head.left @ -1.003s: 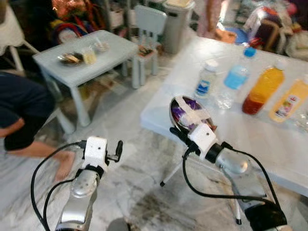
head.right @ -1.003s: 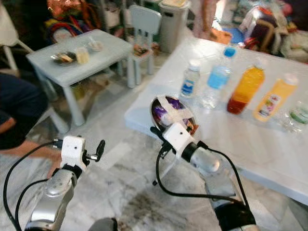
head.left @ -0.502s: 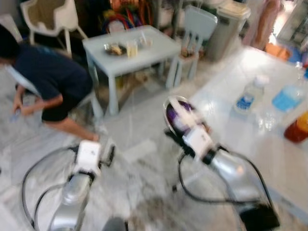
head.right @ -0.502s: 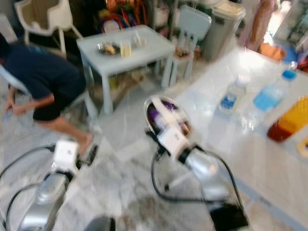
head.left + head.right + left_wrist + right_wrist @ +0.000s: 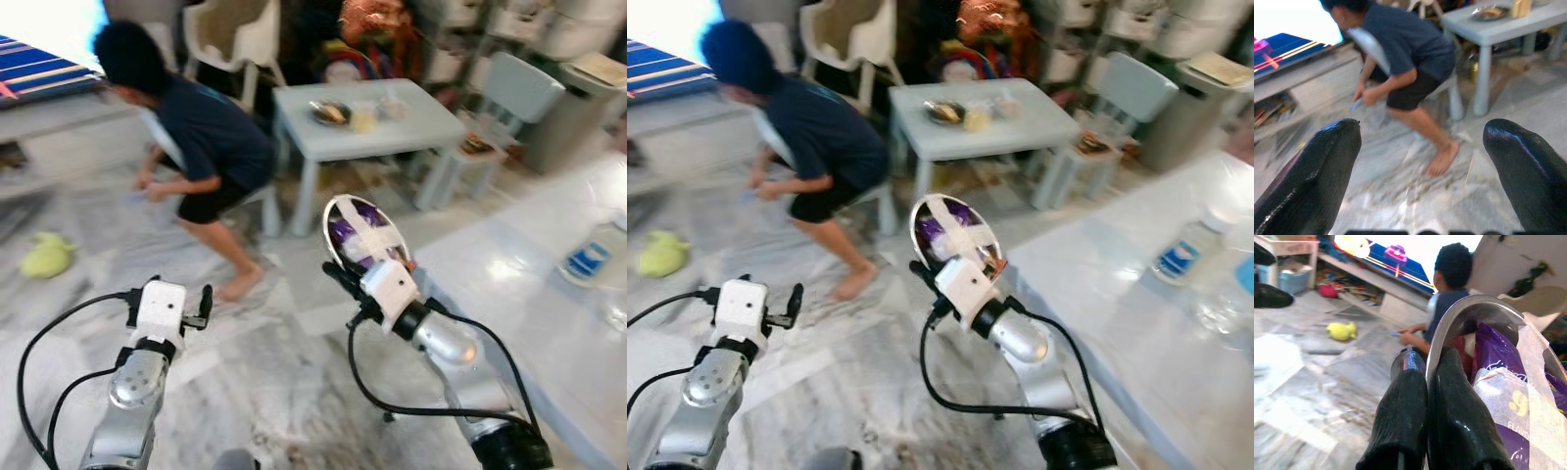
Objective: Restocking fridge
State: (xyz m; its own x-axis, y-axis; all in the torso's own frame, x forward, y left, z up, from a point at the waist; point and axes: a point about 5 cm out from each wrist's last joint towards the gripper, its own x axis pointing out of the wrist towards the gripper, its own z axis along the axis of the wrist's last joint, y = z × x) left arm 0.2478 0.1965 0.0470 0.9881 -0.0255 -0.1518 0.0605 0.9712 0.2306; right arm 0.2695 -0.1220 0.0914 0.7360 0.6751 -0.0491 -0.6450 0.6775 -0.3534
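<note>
right claw pinches the steel bowl rim between its fingers.

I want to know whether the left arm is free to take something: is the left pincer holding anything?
No. In the left wrist view the left pincer is open, its two black fingers spread wide with bare marble floor between them.

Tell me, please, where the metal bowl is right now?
The bowl is held up on edge by the right gripper, fingers pinching its rim, above the floor between the white table and the crouching person.
</note>
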